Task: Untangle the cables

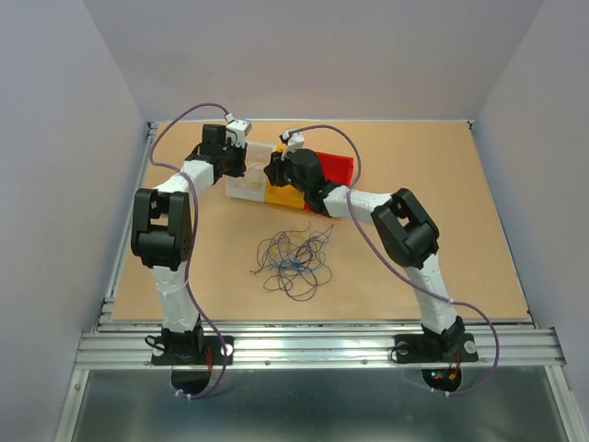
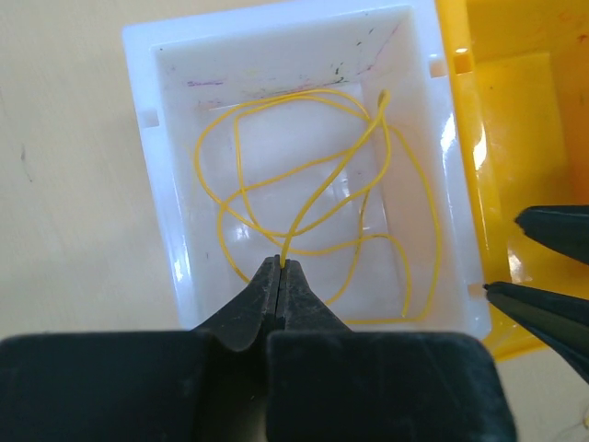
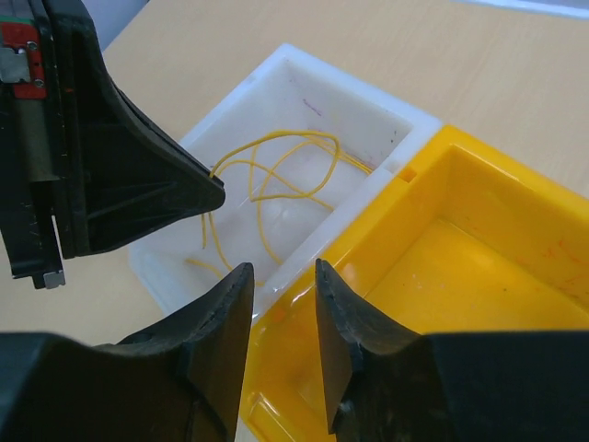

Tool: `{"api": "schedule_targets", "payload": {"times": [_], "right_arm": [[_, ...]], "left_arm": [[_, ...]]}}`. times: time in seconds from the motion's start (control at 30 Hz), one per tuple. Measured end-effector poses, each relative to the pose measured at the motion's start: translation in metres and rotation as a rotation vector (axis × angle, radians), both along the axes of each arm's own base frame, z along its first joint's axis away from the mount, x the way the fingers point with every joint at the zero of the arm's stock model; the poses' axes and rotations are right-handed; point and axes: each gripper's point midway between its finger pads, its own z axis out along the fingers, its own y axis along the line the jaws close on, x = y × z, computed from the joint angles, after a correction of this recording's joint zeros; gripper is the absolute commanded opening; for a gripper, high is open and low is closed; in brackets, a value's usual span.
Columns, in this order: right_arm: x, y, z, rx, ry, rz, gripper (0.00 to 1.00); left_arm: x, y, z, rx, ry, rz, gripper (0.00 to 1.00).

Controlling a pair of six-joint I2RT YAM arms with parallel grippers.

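Overhead, both arms reach to the far middle of the table, where a white bin, a yellow bin and a red bin stand in a row from left to right. The left gripper hangs over the white bin and the right gripper just beside it, over the yellow bin. Nearer the arm bases, well apart from the bins, the cables lie as a loose tangle of dark and blue strands on the bare table.

Seen from the left wrist, the left gripper has its fingers pressed together, pinching one end of a yellow wire. The rest of that wire lies in loose loops on the floor of the white bin. The yellow bin touches the white bin's right wall, and the two dark tips of the right gripper poke in at the right edge, standing apart.

From the right wrist, the right gripper holds nothing; its fingers are parted over the shared wall of the white bin and the yellow bin. The left gripper comes in from the left, its tip over the white bin, with the yellow wire curled below it.
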Motion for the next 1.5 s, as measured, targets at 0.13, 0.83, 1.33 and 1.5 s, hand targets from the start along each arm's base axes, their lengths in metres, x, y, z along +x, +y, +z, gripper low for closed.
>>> {"api": "schedule_targets", "payload": {"times": [0.13, 0.83, 1.33, 1.5], "right_arm": [[-0.002, -0.006, 0.005, 0.011, -0.017, -0.022, 0.39], [-0.148, -0.09, 0.024, -0.14, 0.144, 0.182, 0.61], [-0.272, -0.079, -0.023, -0.273, 0.138, 0.764, 0.61], [-0.276, -0.073, -0.047, -0.306, 0.18, 0.799, 0.53]], "left_arm": [[0.001, 0.001, -0.003, 0.016, 0.001, 0.012, 0.0], [-0.053, 0.003, 0.036, 0.096, -0.143, -0.025, 0.92], [-0.115, -0.021, 0.094, 0.033, -0.31, -0.218, 0.9], [-0.124, -0.03, 0.105, 0.015, -0.333, -0.265, 0.89]]}}
